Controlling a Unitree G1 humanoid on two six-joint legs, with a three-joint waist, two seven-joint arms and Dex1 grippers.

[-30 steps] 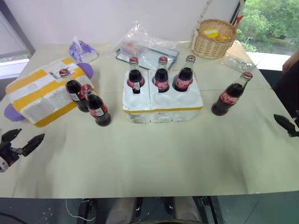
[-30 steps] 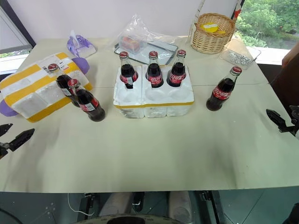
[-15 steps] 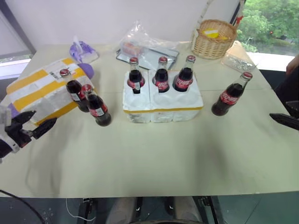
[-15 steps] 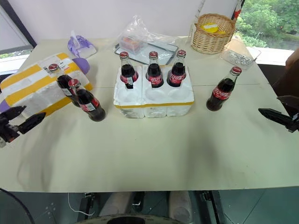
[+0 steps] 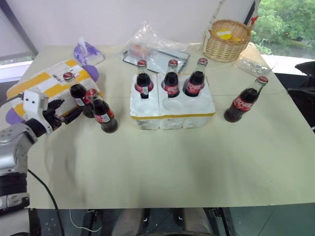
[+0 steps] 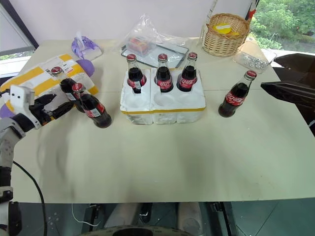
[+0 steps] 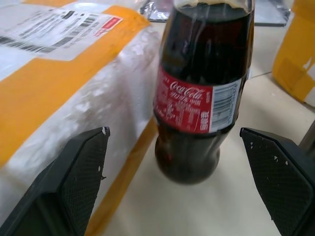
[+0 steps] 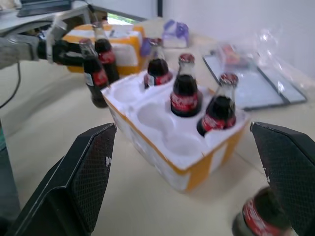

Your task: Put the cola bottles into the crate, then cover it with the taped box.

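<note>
Left gripper (image 7: 174, 182) open, cola bottle (image 7: 202, 88), "Coca-Cola" label (image 7: 196, 106)

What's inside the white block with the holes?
Three cola bottles stand in the back row of the crate. The three front holes are empty. The bottles' bottoms are hidden down in the foam.
</note>
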